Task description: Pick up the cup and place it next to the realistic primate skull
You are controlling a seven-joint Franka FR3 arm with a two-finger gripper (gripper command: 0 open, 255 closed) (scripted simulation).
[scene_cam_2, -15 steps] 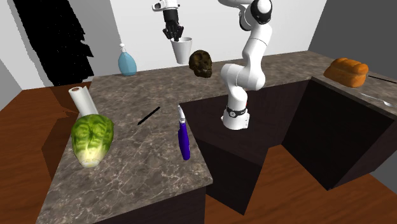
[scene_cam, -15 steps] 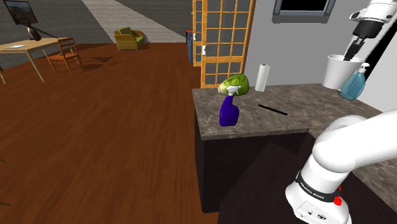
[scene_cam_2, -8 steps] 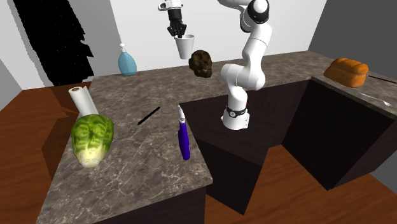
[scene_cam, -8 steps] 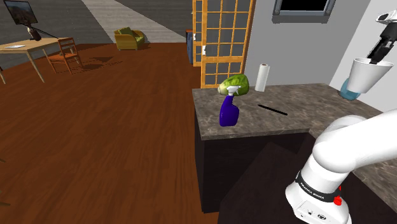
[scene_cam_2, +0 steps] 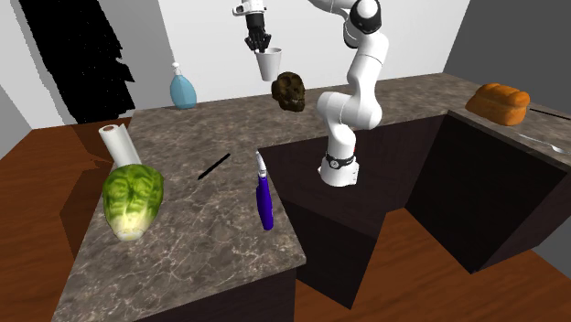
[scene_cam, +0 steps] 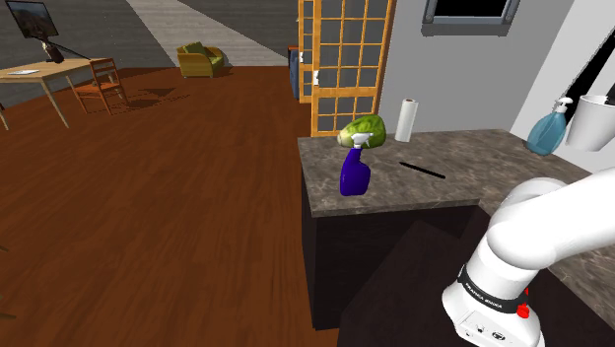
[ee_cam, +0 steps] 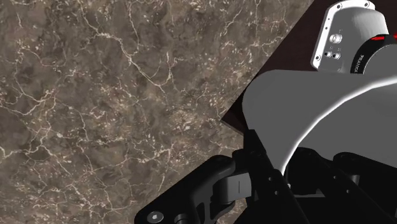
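Since a second ago the black two-finger end effector has carried the white tapered cup toward the shoulder view's right, so that it now sits at that view's right edge, beside the blue soap dispenser bottle. In the second exterior view it has drifted a little toward the right, closer to the dark brown primate skull.

Its fingers are clenched on the cup's rim, one reaching down inside the mouth as far as can be made out. The cup hangs upright, mouth up and long axis vertical, well clear of the brown marbled stone table.

From the cup, the skull lies lower and toward the second exterior view's right, resting on the table close to the white arm's base. The coming move is probably a short shift that way followed by a descent, with the cup kept upright so that its narrow base lands flat next to the skull rather than on it.

How far the cup stands in front of or behind the skull cannot be judged, since the two nearly overlap along that camera's line of sight. The shoulder view's right edge cuts off the cup. In the wrist view the cup's pale curved wall covers much of the table beneath it, so the landing spot is hard to make out.
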